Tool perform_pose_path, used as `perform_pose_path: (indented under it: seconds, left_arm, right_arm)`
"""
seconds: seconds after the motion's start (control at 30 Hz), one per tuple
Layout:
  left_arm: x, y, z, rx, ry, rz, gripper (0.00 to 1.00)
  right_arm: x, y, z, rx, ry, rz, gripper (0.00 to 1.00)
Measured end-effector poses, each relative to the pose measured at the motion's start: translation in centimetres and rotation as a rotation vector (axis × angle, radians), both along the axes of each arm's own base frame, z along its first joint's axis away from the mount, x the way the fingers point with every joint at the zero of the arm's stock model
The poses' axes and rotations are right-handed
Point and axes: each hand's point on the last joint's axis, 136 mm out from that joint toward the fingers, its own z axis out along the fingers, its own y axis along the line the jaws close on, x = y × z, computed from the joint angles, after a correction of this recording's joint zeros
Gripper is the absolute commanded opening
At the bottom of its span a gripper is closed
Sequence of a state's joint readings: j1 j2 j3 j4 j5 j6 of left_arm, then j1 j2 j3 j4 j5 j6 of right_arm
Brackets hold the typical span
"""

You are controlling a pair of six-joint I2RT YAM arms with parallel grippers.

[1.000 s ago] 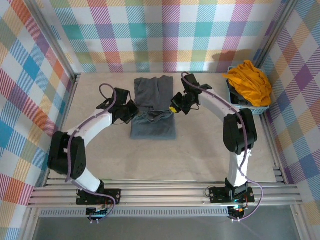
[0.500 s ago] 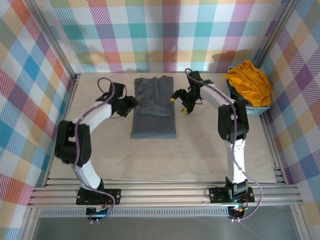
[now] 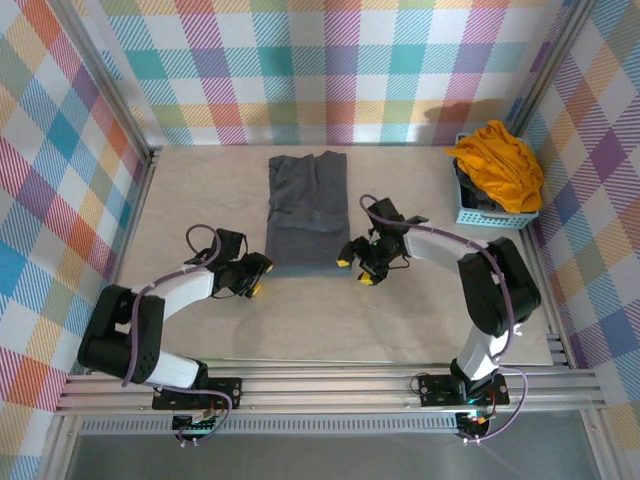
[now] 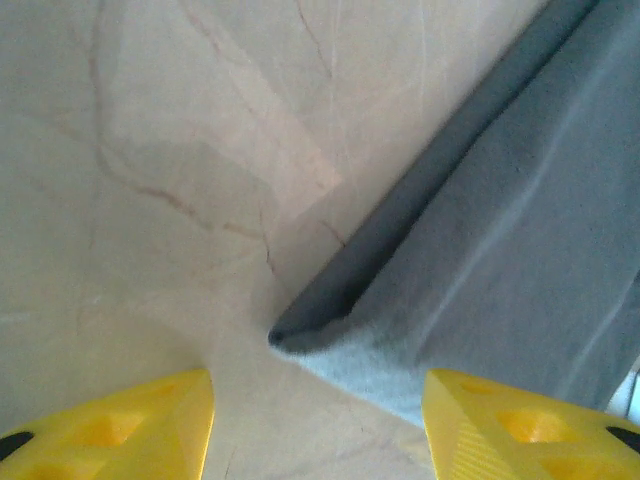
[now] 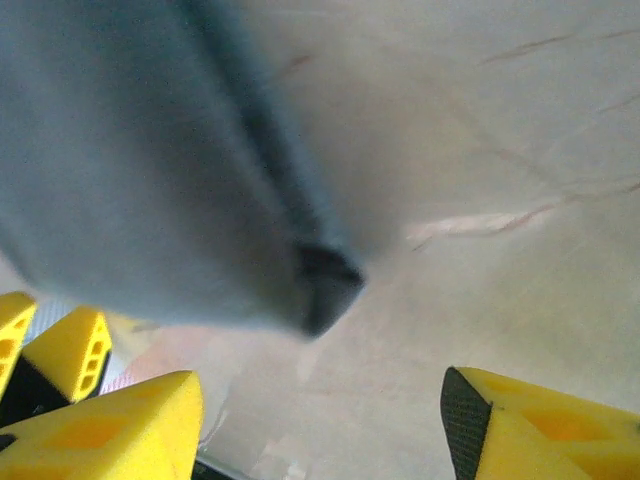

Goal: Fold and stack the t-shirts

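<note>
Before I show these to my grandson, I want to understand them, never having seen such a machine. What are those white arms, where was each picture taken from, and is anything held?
They are two robot arms bolted at the near edge of the table, each ending in a two-fingered claw with yellow tips. The wide picture looks down from above; the other two come from cameras on the wrists. A grey t-shirt lies flat on the table; an orange t-shirt is heaped in a blue basket on the right. The left claw and the right claw sit by the grey one's near corners, both open, holding nothing.
</note>
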State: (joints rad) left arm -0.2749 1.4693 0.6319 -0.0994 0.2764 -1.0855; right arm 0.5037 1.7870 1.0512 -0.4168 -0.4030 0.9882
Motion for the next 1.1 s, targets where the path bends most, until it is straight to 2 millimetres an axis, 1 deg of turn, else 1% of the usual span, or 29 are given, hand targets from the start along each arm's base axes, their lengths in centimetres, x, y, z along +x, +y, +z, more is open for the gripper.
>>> perform_pose_path:
  seconds: [0.07,0.13,0.17,0.33,0.4,0.5,0.53,0.57,0.63,0.73,0.8,0.9,0.97,1.1]
  left_arm:
    - [0.2,-0.1,0.0,0.001,0.01,-0.003,0.5]
    - [0.4,-0.2,-0.3,0.005,0.029,-0.005,0.46]
    - [0.3,-0.2,-0.4,0.007,0.041,-0.005,0.44]
    - [0.0,0.0,-1.0,0.018,0.082,-0.004,0.32]
    - [-0.1,0.0,-1.1,0.023,0.098,-0.004,0.28]
    - [-0.1,0.1,-1.2,0.033,0.123,0.0,0.18]
    - [-0.1,0.1,-1.2,0.036,0.128,-0.001,0.14]
    - [-0.1,0.1,-1.2,0.038,0.129,-0.002,0.09]
    - [0.4,0.0,-1.0,0.032,0.108,-0.002,0.0]
    - [2.6,-0.7,-0.3,0.017,0.017,-0.004,0.0]
    - [3.4,-0.9,0.4,0.009,-0.027,-0.003,0.0]
    - [4.0,-0.9,2.0,-0.002,-0.08,0.0,0.0]
    - [4.3,-0.9,3.5,-0.012,-0.12,0.003,0.0]
    - [4.6,-0.8,6.3,-0.03,-0.192,0.005,0.0]
  right_arm:
    - [0.2,0.2,-1.0,0.0,0.022,-0.013,0.61]
    - [0.4,0.2,-0.8,0.005,0.028,-0.024,0.59]
    - [1.0,0.3,-0.7,0.009,0.016,-0.028,0.57]
    - [3.5,1.8,-0.6,0.034,-0.021,-0.033,0.42]
    - [4.0,2.1,-0.9,0.039,-0.019,-0.04,0.36]
    - [4.3,2.3,-1.3,0.041,-0.009,-0.048,0.22]
    - [4.4,2.3,-1.3,0.041,-0.007,-0.054,0.16]
    - [4.5,2.3,-1.3,0.041,-0.003,-0.06,0.13]
    - [4.7,2.4,-1.2,0.041,-0.007,-0.064,0.0]
    - [5.0,2.4,-0.8,0.038,-0.016,-0.07,0.0]
    - [5.1,2.4,-0.7,0.035,-0.017,-0.07,0.0]
    - [5.2,2.4,0.0,0.032,-0.024,-0.067,0.0]
    - [5.2,2.3,0.7,0.033,-0.034,-0.067,0.0]
    - [5.6,2.1,3.1,0.045,-0.075,-0.068,0.0]
